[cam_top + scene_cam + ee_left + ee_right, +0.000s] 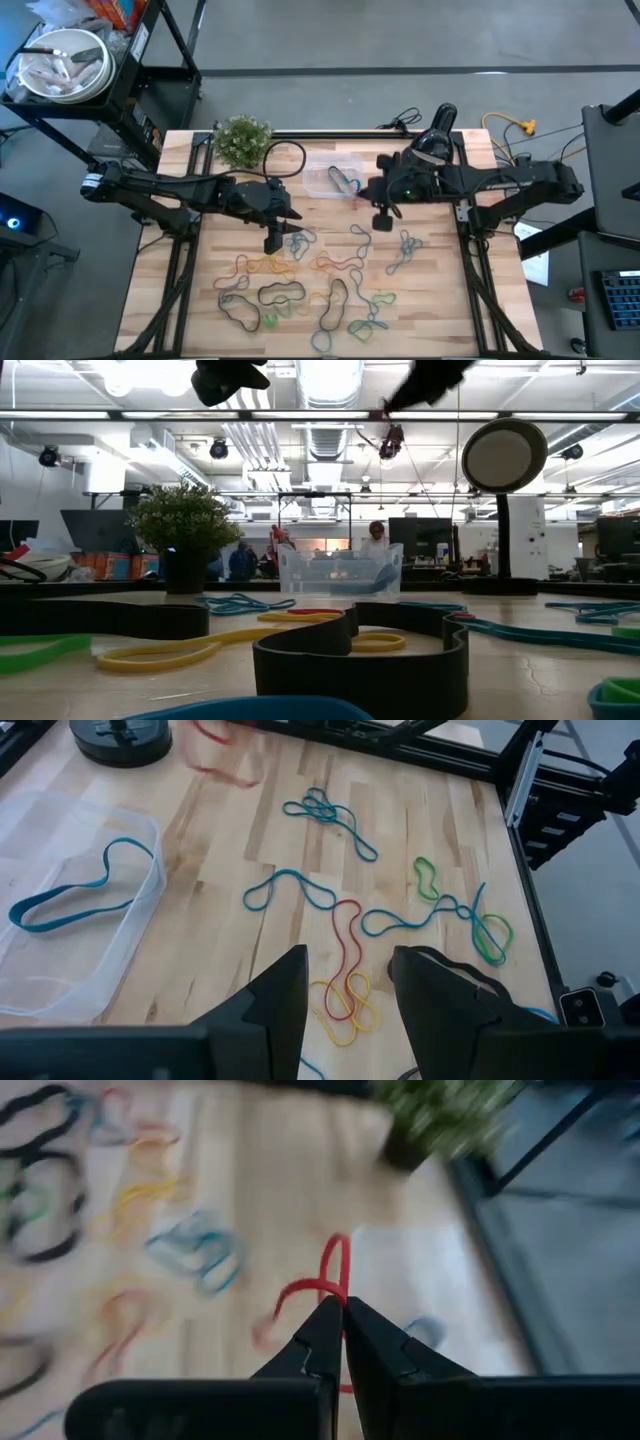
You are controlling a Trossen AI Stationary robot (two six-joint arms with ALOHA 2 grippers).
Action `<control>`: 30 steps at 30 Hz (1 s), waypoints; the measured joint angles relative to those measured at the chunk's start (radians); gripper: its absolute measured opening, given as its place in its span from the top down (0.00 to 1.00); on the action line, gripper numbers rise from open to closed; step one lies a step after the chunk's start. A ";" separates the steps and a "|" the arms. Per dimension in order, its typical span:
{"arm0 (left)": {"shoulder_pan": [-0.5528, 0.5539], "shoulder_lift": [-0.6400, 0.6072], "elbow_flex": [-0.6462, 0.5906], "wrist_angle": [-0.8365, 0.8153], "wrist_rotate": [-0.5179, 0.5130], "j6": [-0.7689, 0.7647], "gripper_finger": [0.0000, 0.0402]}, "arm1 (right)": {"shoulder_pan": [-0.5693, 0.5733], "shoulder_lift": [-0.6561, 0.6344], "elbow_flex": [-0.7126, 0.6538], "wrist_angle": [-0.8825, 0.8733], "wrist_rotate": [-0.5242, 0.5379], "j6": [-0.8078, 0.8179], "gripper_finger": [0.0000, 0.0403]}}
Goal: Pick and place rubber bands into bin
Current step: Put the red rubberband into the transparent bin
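Observation:
Many rubber bands (300, 285) in black, blue, green, yellow, orange and red lie loose on the wooden table's near half. The clear bin (322, 182) stands at the table's far middle with a blue band (75, 895) lying inside. My right gripper (340, 1312) hangs above the bin's right end, shut on a red rubber band (335, 1260). That band also shows high over the bin in the low view (390, 442). My left gripper (345, 965) stands open above the table, left of the bin, with nothing between its fingers. My right gripper pinches the red band (340, 1290) between its two fingertips. The fingers slant down from the table's right side. A loop of the band stands out past the tips, and the rest hangs slack below, lifted clear of the table and the bin.
A small potted plant (243, 140) stands at the far left of the table, with a black cable loop (287, 158) beside it. A black round-based stand (440, 122) is at the far right. A white bucket (60, 65) sits on a cart beyond the table's left corner.

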 joint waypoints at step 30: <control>-0.080 0.000 -0.098 0.017 0.004 -0.105 0.67 | -0.277 0.505 0.236 0.004 0.105 0.042 0.98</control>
